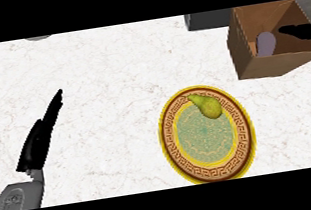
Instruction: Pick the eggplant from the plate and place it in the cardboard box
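The eggplant [265, 43], pale purple, lies inside the brown cardboard box [257, 64] at the counter's upper right. My right hand [310, 30] comes in from the right edge over the box's opening, fingers straight and holding nothing, their tips just right of the eggplant. The round plate [212, 172], with its yellow rim and brown patterned band, sits below and to the left of the box. My left hand [40, 137] rests open on the left of the counter, fingers pointing up and away.
A yellow-green pear [206, 105] lies on the plate's upper part. A dark grey block [209, 18] stands behind the box's left corner. A grey round object [38, 38] shows at the far edge. White marble counter [109, 73] stretches between my hands.
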`<state>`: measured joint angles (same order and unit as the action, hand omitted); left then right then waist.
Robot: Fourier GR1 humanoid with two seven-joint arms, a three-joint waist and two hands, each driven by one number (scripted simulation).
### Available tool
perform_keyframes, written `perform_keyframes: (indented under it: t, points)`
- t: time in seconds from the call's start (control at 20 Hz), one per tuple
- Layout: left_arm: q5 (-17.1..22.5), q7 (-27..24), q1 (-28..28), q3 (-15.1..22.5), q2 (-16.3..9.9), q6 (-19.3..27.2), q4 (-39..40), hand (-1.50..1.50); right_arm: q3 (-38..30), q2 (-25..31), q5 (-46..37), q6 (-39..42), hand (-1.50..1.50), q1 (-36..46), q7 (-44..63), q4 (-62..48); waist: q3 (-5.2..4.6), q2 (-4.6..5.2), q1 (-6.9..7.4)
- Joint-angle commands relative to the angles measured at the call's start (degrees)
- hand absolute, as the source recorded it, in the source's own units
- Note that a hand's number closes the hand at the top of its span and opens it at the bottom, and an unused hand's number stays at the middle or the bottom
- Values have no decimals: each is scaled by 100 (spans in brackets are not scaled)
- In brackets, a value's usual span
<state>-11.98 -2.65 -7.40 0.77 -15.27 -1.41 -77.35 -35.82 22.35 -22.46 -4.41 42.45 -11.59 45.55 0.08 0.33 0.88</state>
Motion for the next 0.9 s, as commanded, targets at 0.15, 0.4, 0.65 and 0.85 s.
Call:
perform_keyframes:
  t: [0.15, 0.4, 0.65, 0.85]
  points:
    - [-20, -38, -324, -45, 83, -54, 296, 0, -761, 876, 727, 117, -150, -41, -1355, -1241, 4, 32, 17]
    - [-148, -19, -230, 34, 281, 102, 317, 0, -1009, 1459, 962, 262, -150, -242, -2058, -1983, 5, 21, 24]
    - [-176, 39, -170, 47, 262, 69, 31, 0, -1181, 1855, 1127, 491, -150, -436, -2786, -2776, 15, 47, 98]
    - [-146, 149, -292, -4, 195, -45, 78, 0, -1183, 2226, 1114, 765, -150, -658, -3038, -3067, 23, 63, 114]
